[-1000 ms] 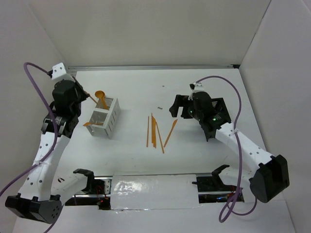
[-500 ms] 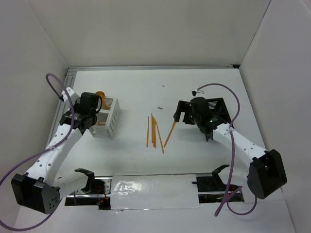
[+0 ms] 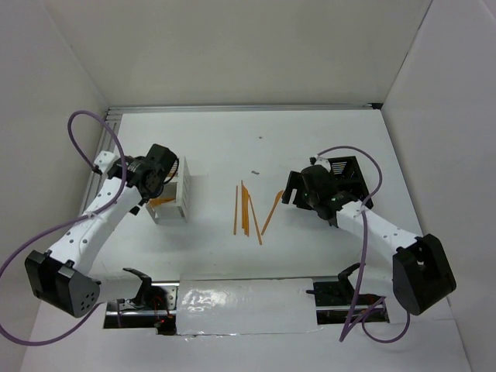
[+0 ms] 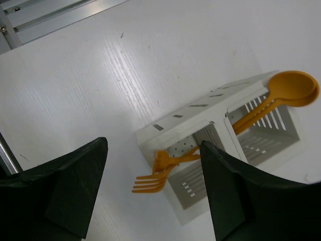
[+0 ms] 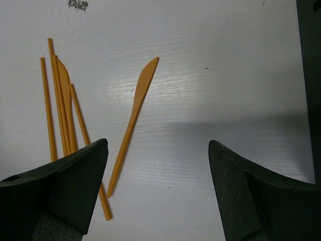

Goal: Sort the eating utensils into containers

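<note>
The white container [image 3: 184, 192] stands at the left. An orange spoon [image 4: 292, 89] leans out of its far compartment, and an orange fork [image 4: 153, 182] hangs over its near corner. My left gripper [image 4: 153, 150] hovers open just over that corner, holding nothing; from above the left gripper [image 3: 157, 184] sits at the caddy's left side. Mid-table lie several orange sticks [image 3: 245, 209] and a knife [image 5: 136, 114]. My right gripper [image 5: 158, 145] is open and empty, low over the table just right of the knife. The black container [image 3: 346, 175] stands to the right of it.
The white container [image 4: 210, 113] has slotted walls and a divider. An aluminium rail [image 4: 45, 15] runs along the back edge. The black container's wall [image 5: 309, 75] edges the right wrist view. White enclosure walls surround the table. A small dark speck [image 3: 254, 171] lies behind the sticks.
My left gripper came down beside the white container and opened, leaving the spoon leaning in it. My right gripper dropped lower toward the knife.
</note>
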{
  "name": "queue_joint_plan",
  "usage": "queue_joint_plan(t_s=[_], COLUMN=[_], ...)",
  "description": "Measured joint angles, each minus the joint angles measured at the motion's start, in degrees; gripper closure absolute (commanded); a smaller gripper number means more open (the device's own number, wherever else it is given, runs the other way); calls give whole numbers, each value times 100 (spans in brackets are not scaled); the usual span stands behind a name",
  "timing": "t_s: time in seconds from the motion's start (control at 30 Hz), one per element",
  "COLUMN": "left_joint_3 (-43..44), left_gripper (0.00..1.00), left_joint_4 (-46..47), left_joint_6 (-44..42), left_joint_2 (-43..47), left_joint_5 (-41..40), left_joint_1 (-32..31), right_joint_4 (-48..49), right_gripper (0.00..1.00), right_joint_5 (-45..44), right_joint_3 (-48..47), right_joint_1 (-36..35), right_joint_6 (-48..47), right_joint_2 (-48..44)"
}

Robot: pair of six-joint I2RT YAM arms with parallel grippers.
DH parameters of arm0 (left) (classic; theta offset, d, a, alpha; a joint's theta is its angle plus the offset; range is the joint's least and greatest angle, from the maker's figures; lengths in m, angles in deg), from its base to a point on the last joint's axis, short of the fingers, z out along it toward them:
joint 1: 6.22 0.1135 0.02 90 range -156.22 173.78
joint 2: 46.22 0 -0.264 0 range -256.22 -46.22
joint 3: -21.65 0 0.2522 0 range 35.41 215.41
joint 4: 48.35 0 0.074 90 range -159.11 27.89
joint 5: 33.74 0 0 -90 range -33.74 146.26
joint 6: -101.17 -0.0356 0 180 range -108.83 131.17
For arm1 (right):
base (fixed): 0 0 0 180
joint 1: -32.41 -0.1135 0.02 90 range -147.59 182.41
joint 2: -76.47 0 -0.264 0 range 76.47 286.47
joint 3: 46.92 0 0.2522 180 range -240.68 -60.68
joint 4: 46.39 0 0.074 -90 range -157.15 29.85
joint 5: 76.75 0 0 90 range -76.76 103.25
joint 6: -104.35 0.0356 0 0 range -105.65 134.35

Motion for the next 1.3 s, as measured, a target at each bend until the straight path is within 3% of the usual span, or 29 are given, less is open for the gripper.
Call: queue_joint_plan(t_s=[0.13,0.2,0.3,0.37,0.5,0.7,0.97,1.1,1.17,1.27,1.3], left_joint_3=[197,162,-90,-321,-273,643,-42,-72,-72,-72,-72], left_gripper=[0,0,0,0,0,0,0,0,0,0,0], left_joint_4=[107,787,2723,3799,4704,4723,4564,4533,4531,4540,4548], left_joint_6=[-380,-1545,-3720,-4909,-6284,-7243,-7545,-7563,-7565,-7573,-7573], left_joint_2=[232,479,964,1355,1738,1012,566,658,789,999,1054], left_joint_5=[-120,-125,162,933,2610,4319,5287,5399,5418,5434,5436], left_joint_1=[-323,-446,-501,-494,-496,-501,-501,-498,-498,-494,-494], right_joint_4=[48,61,109,166,199,173,151,74,17,-46,-72], right_gripper=[15,16,23,27,30,32,38,57,82,100,100], right_joint_5=[4,2,-4,-15,-44,-337,-870,-1231,-1412,-1692,-1790], right_joint_3=[31,48,57,61,63,-243,-750,-1064,-1228,-1488,-1585], right_joint_1=[-46,-79,-197,-299,-481,-879,-1469,-1648,-1711,-1836,-1880], right_joint_6=[74,111,175,234,328,468,848,1093,1169,1285,1307], right_joint_2=[177,260,466,695,1115,1519,2247,2592,2778,3067,3165])
